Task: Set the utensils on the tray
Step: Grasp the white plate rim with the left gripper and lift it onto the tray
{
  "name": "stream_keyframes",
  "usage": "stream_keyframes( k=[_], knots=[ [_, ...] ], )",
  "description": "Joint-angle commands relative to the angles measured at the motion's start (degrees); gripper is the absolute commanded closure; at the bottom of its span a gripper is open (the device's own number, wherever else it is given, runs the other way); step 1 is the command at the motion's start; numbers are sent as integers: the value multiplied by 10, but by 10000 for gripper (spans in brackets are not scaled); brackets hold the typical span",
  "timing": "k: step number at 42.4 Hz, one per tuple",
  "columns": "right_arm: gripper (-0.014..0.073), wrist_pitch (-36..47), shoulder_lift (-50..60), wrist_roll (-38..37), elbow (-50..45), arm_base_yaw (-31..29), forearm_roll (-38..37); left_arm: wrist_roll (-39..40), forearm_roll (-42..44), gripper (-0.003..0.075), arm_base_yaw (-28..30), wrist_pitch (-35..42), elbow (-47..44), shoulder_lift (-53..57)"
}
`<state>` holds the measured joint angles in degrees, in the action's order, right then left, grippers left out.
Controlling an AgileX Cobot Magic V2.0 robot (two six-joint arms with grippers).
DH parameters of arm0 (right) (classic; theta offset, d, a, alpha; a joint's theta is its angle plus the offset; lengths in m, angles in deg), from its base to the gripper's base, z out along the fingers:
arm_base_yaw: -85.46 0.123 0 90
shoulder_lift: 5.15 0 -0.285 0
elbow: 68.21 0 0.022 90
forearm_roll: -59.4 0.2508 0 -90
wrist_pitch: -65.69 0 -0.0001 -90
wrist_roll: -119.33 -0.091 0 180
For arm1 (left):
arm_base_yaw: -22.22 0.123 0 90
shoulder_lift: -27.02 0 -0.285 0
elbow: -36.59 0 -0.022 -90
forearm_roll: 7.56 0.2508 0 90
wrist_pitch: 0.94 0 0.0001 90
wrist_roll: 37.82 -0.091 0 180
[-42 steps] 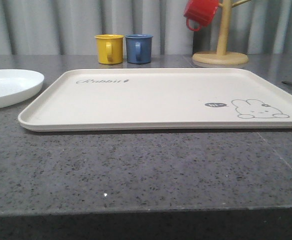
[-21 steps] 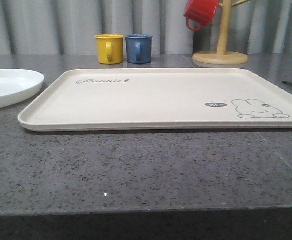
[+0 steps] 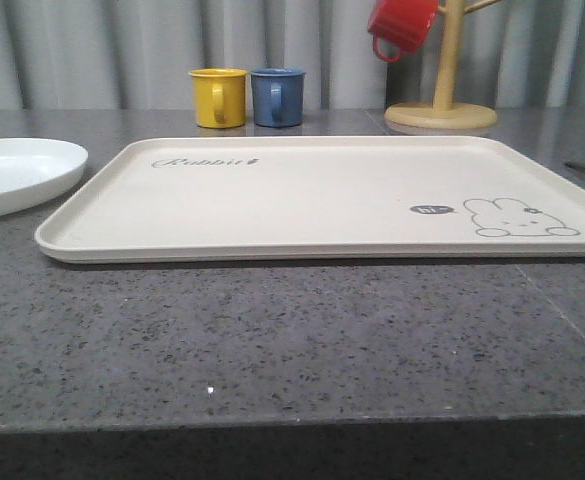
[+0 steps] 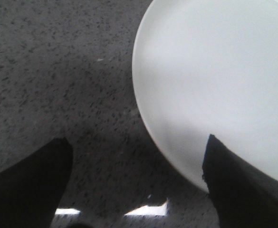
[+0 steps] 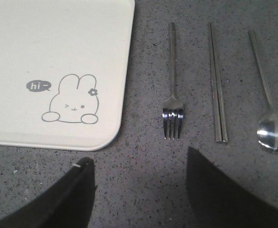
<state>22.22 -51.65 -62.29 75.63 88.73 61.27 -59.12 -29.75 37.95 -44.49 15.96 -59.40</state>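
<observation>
Cutlery lies in a row on the speckled grey stone tabletop (image 3: 292, 340), beyond the right edge of the large cream rectangular plastic tray (image 3: 322, 195): a slim silver metal fork (image 5: 172, 90) nearest the tray's rabbit-printed corner, then a long straight silver bar-like piece (image 5: 217, 88), which may be a pair of chopsticks laid together, and a silver spoon (image 5: 268, 99) farthest out, all parallel and apart from one another. The tray itself carries nothing. The right gripper (image 5: 139, 190) hangs over bare stone just short of the fork's tines, its dark fingers spread and gripping nothing. Off the tray's left edge sits a round shallow white plate (image 3: 17, 175); the left gripper (image 4: 136, 185) hovers above its rim, jaws parted wide and empty, one finger (image 4: 243, 190) over the plate and the other over the tabletop. Along the far edge stand a yellow mug (image 3: 218, 97) and a blue mug (image 3: 277, 97) side by side, and a red mug (image 3: 402, 27) hangs on a wooden mug tree (image 3: 442, 100).
</observation>
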Motion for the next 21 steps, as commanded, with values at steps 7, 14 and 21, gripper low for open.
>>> stream_keyframes(
  k=[7,14,21],
  knots=[
    [137,34,-3,2,18,-3,-1,-92,-158,165,21,27,44,-57],
    [137,34,-3,2,18,-3,-1,-92,-164,167,21,27,68,-95],
    [137,34,-3,2,18,-3,-1,-92,-164,218,21,30,79,-111]
  ],
)
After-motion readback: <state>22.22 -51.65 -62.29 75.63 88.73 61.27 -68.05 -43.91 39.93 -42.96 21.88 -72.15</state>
